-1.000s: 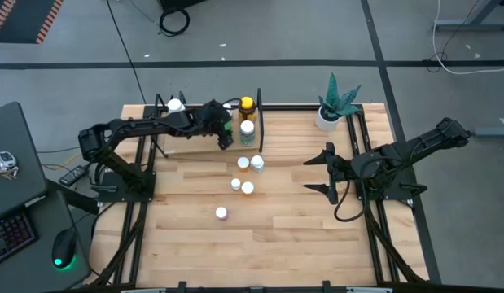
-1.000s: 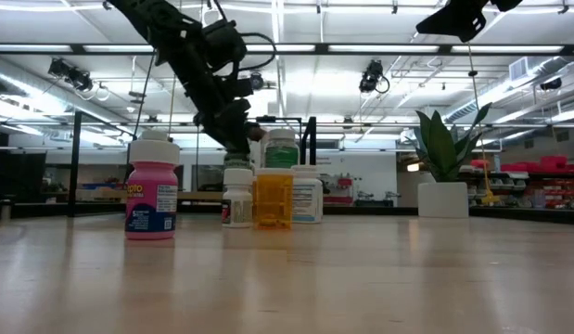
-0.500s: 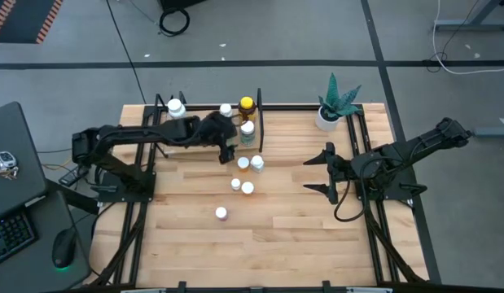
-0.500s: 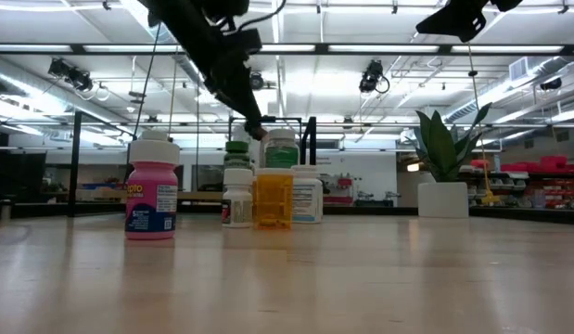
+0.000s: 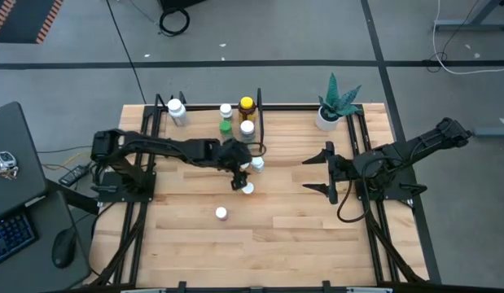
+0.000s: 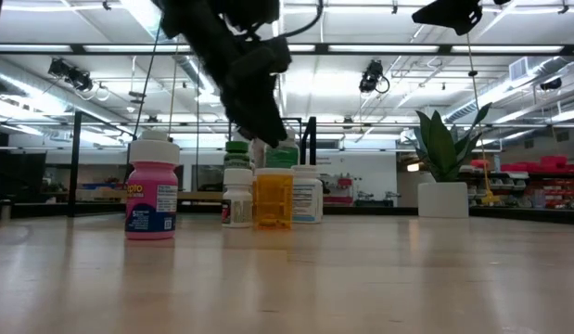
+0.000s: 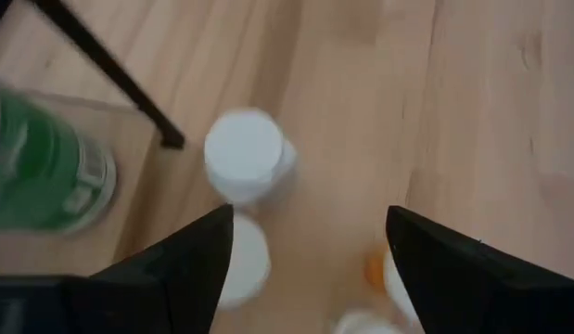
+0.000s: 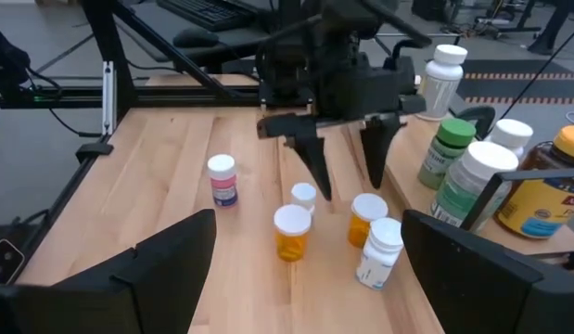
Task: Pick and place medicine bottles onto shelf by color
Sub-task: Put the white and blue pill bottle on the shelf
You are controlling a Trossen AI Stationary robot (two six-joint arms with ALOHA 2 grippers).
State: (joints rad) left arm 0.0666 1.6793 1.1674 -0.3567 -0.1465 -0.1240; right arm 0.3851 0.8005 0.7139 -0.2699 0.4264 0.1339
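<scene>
The green medicine bottle now stands on the light wood shelf, behind my left gripper, which has swung out over the white-capped bottles, jaws spread, empty. Right gripper waits, parted.

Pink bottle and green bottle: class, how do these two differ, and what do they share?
Colour: the pink bottle has a pink body, the green bottle a green one. Place: the pink bottle stands alone on the bare tabletop, while the green bottle stands on the shelf. Both are upright with caps on.
</scene>
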